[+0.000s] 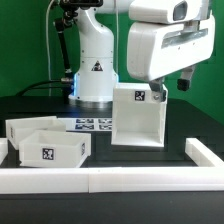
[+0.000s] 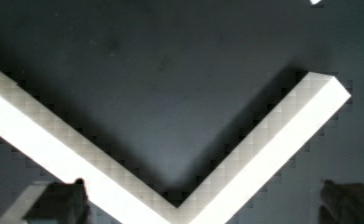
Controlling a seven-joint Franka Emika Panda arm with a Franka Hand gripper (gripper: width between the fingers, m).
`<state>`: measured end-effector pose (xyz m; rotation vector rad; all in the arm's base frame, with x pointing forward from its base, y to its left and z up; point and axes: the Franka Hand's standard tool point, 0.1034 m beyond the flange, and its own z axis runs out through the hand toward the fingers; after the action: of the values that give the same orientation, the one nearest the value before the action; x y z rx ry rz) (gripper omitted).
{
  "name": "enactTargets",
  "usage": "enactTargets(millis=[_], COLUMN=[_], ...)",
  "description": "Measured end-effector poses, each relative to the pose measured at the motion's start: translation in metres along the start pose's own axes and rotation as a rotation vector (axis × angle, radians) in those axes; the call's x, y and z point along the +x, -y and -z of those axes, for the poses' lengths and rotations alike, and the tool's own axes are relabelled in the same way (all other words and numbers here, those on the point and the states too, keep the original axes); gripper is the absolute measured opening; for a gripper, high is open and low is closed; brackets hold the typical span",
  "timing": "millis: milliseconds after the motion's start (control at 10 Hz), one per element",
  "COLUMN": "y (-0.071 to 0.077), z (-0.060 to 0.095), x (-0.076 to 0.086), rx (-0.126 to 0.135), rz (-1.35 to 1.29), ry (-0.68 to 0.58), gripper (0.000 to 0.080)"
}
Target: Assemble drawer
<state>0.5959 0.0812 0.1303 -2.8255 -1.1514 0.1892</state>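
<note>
- White Panda arm [image 1: 97, 45] stands at 12 o'clock in the exterior view. Its base carries a black triangle label [image 1: 97, 68], with writing too small to read.
- Low border rails [image 1: 110, 178] run along 6 o'clock.
- Drawer casing [image 1: 135, 122] stands upright just past centre toward 3 o'clock, with a black-and-white square tag [image 1: 140, 96] near its top.
- Two trays [image 1: 50, 148] sit together at 8 o'clock, the front one tagged.
- Marker board [image 1: 95, 124] lies flat near centre, between trays and casing.
- Gripper [image 1: 170, 88] hangs in front of the casing's top corner at 2 o'clock, its fingers [image 2: 46, 200] spread wide and holding nothing.
</note>
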Motion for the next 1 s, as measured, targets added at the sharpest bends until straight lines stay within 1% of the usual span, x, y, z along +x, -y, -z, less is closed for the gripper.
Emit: enactTargets(millis=[100,700,800,900,1000], y=[0.000,0.000,0.003,0.009,0.013], z=[0.000,-0.001,-0.004,-0.010,-0.013], x=[0.000,-0.002,-0.008,-0.017,-0.019], rx=[0.003,0.001,-0.017,-0.010,-0.004], rz=[-0.006,-0.040,-0.121,-0.226,-0.299], ry=[0.002,0.000,-0.021,-0.021,-0.020], gripper=[0.0650,0.0650,0.0650,0.0650,0.0650])
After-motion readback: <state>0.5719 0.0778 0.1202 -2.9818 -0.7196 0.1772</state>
